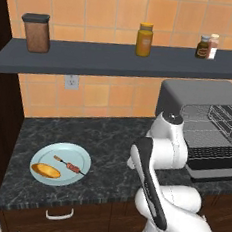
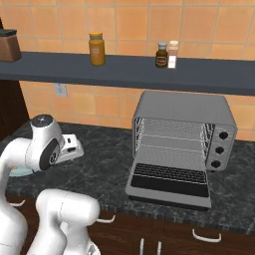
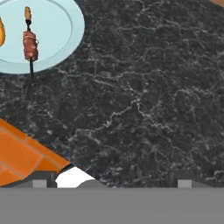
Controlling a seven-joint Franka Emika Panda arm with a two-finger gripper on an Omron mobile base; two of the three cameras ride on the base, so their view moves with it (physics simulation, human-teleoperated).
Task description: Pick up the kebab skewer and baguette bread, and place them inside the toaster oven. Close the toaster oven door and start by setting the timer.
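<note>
Two food items on the plate, hand off to the side over bare counter.

Kebab skewer (image 3: 30, 43) lying on the pale blue plate (image 3: 65, 39) at the top-left of the hand view, stick end poking just past the rim, well apart from the gripper (image 3: 111, 179); fingertips barely peeking in, spread apart with nothing between. Baguette bread (image 1: 46, 170) right beside the skewer on that same plate, near the left end of the dark stone counter (image 1: 104, 152). Toaster oven (image 2: 184, 129) way over on the right, toaster oven door (image 2: 169, 187) dropped flat open, wire racks inside bare. Jars up on the shelf (image 1: 118, 58).
</note>
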